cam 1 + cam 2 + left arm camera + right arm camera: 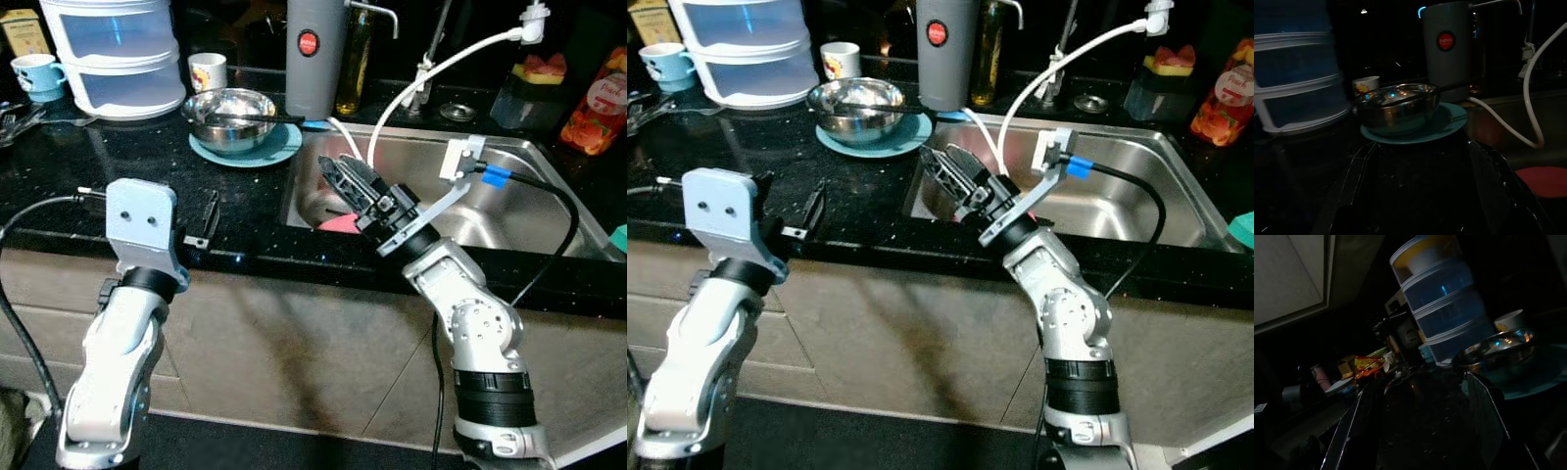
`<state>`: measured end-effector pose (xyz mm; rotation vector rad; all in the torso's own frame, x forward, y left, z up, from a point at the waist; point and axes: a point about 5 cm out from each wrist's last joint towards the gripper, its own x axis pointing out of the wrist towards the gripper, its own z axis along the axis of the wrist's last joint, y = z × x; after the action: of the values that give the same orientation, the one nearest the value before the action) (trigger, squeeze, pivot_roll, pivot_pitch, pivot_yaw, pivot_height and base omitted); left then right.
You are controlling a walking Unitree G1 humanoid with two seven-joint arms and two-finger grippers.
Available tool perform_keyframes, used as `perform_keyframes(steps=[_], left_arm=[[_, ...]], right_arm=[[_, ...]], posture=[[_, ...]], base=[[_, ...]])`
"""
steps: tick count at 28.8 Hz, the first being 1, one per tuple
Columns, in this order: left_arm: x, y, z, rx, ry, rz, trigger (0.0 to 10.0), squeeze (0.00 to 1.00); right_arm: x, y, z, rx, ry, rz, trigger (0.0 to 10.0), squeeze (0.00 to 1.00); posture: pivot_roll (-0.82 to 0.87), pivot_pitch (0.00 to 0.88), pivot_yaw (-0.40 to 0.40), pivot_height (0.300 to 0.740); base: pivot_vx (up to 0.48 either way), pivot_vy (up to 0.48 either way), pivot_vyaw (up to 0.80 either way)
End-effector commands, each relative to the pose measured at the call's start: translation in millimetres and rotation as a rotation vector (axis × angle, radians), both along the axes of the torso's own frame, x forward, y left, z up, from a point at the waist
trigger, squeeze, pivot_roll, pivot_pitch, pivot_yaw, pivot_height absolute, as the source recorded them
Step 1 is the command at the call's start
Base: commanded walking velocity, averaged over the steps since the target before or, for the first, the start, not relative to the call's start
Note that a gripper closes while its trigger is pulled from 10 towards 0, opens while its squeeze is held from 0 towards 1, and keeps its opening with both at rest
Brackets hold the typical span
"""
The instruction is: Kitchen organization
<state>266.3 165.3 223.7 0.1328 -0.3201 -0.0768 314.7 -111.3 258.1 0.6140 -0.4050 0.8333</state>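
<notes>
- The steel bowl [230,117] stands upright on a teal plate [279,149] on the black worktop [118,186], just left of the sink [509,211]. A dark utensil [257,118] lies across the bowl's rim, its long axis running from the bowl toward the sink.
- Just behind the bowl, toward the sink, stands a tall grey jug [313,54] with a round red label [309,42]; its white writing is too small for me to read.
- Behind the bowl is a white cup [208,70] with a print I cannot make out. Left of the bowl is a stack of clear containers [116,54], cut off at the top.
- My right gripper [345,181] is over the left edge of the sink, right of the bowl, its fingers apart and empty. A pink object [340,222] under it is partly hidden.
- My left gripper [208,217] is held above the worktop in front of the bowl, fingers spread and holding nothing.
- Both wrist views are very dark.
</notes>
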Motion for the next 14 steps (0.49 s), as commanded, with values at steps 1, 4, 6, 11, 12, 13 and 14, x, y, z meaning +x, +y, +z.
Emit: perform_keyframes(steps=[1, 4, 6, 11, 12, 13, 14], left_arm=[[-1.0, -0.3, 4.0, 0.022, -0.023, 0.003, 10.0, 0.0], [-1.1, -1.1, 4.4, 0.024, -0.025, 0.001, 10.0, 0.0], [-1.1, -1.6, 4.6, 0.025, -0.026, 0.0, 10.0, 0.0], [-1.3, -2.0, 4.8, 0.026, -0.027, -0.001, 10.0, 0.0], [-1.2, -2.1, 4.8, 0.026, -0.028, -0.002, 10.0, 0.0], [-1.2, -2.1, 4.8, 0.026, -0.028, -0.003, 10.0, 0.0], [-1.2, -2.1, 4.8, 0.026, -0.028, -0.003, 10.0, 0.0]], right_arm=[[1.2, 4.9, -0.8, -0.014, 0.01, 0.024, 10.0, 0.0], [2.1, 6.0, -0.5, -0.026, 0.01, 0.018, 10.0, 0.0], [2.2, 5.9, 0.0, -0.023, 0.007, 0.021, 10.0, 0.0], [1.2, 5.8, 0.9, -0.023, -0.001, 0.032, 10.0, 0.0], [0.9, 5.7, 1.5, -0.022, -0.005, 0.033, 10.0, 0.0], [0.6, 5.8, 1.9, -0.017, -0.005, 0.037, 10.0, 0.0], [0.6, 5.8, 1.9, -0.017, -0.005, 0.037, 10.0, 0.0]], posture=[[0.18, 0.0, -0.044, 0.74], [0.19, 0.0, -0.044, 0.74], [0.19, 0.0, -0.044, 0.74], [0.19, 0.0, -0.043, 0.74], [0.19, 0.0, -0.043, 0.74], [0.19, 0.0, -0.043, 0.74], [0.19, 0.0, -0.043, 0.74]], base=[[0.386, 0.0, 0.0], [0.39, 0.0, 0.0], [0.396, 0.0, 0.0], [0.396, 0.0, 0.57], [0.394, 0.0, 0.8], [0.394, 0.0, 0.8], [0.394, 0.0, 0.8]])
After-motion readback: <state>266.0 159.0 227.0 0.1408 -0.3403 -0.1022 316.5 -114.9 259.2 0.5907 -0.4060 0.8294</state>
